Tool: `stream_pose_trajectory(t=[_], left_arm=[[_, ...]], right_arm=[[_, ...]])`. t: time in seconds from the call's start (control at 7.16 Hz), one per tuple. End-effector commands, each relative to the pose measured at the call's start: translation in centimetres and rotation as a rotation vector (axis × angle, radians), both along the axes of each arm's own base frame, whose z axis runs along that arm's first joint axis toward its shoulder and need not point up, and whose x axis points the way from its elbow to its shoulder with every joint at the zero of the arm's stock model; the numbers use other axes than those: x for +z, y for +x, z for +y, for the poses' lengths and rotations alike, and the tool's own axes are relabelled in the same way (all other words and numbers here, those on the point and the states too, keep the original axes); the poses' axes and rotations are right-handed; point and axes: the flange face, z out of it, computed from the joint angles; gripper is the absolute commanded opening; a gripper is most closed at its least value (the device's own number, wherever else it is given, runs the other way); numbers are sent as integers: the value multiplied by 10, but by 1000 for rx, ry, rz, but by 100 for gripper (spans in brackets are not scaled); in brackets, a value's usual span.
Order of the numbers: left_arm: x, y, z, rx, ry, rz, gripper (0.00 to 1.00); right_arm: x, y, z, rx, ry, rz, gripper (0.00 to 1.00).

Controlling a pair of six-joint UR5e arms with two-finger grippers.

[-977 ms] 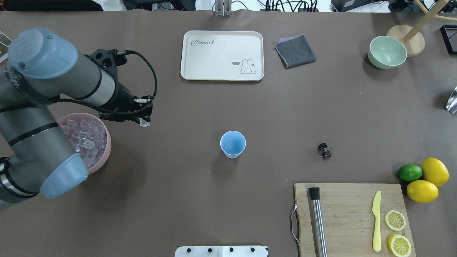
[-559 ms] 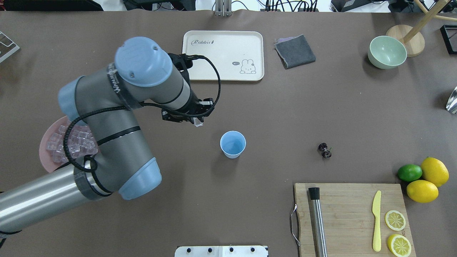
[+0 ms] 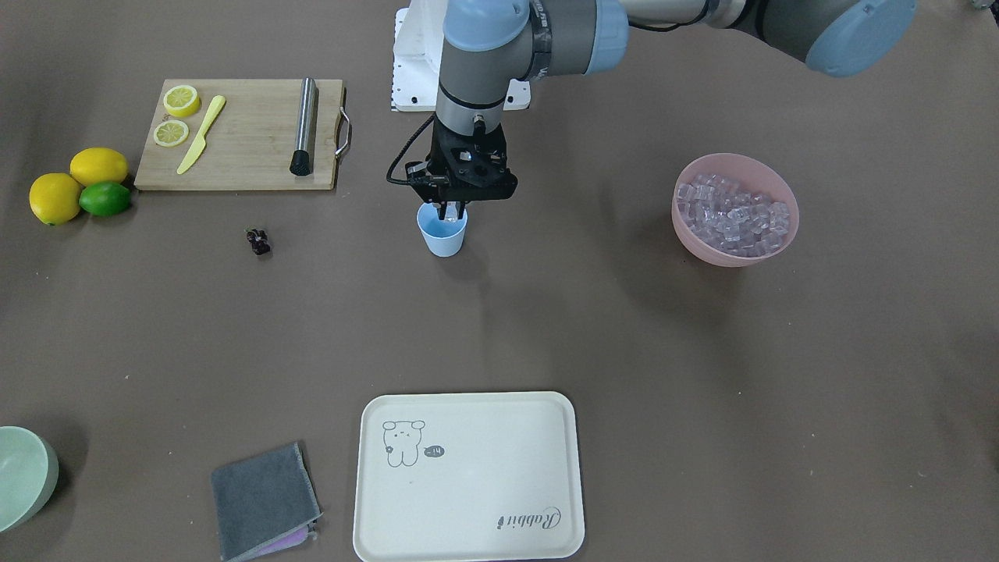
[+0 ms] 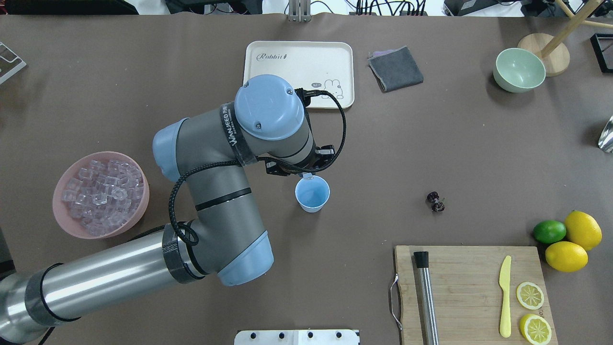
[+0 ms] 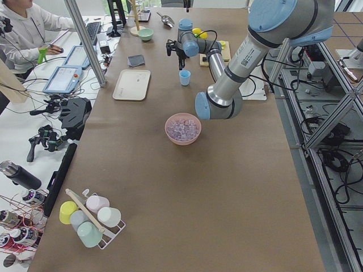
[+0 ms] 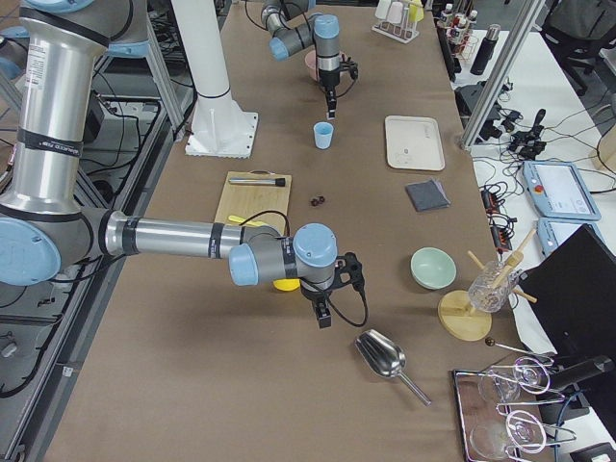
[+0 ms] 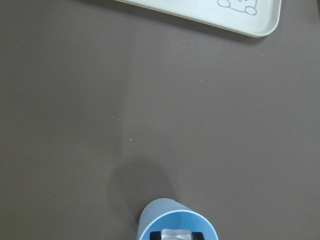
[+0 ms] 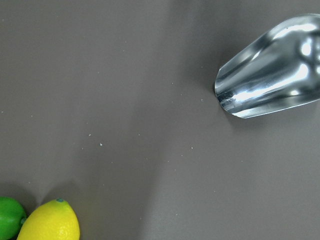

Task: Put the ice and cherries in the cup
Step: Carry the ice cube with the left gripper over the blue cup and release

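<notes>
An ice cube [image 7: 176,233], pinched in the left claw [image 3: 451,210], is now brought from the pink ice bowl to over the cup [image 4: 313,196], so release is judged due.

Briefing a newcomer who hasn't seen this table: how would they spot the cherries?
Find the wooden cutting board on the robot's right. Just beyond its far edge, alone on the bare tabletop, right of the light-blue cup, lie the cherries. They are a tiny near-black cluster, far smaller and darker than the lime and lemons beside the board.
</notes>
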Motion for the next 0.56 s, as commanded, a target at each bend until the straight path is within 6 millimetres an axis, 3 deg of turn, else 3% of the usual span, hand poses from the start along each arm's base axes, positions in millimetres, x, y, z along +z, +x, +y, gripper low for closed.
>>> stream_pose_trajectory(t=[0.0, 0.14, 0.28, 0.42], left_arm=[[2, 4, 1, 4, 3, -6, 0], [3, 6, 1, 6, 4, -6, 0], [1, 7, 3, 10, 12, 7, 54], [2, 7, 3, 17, 22, 5, 73]], right_arm=[[0, 0, -1, 0, 0, -2, 100], [0, 0, -1, 0, -2, -1, 100], [3, 0, 0, -1, -5, -1, 100], [3, 0, 0, -1, -5, 1, 100]])
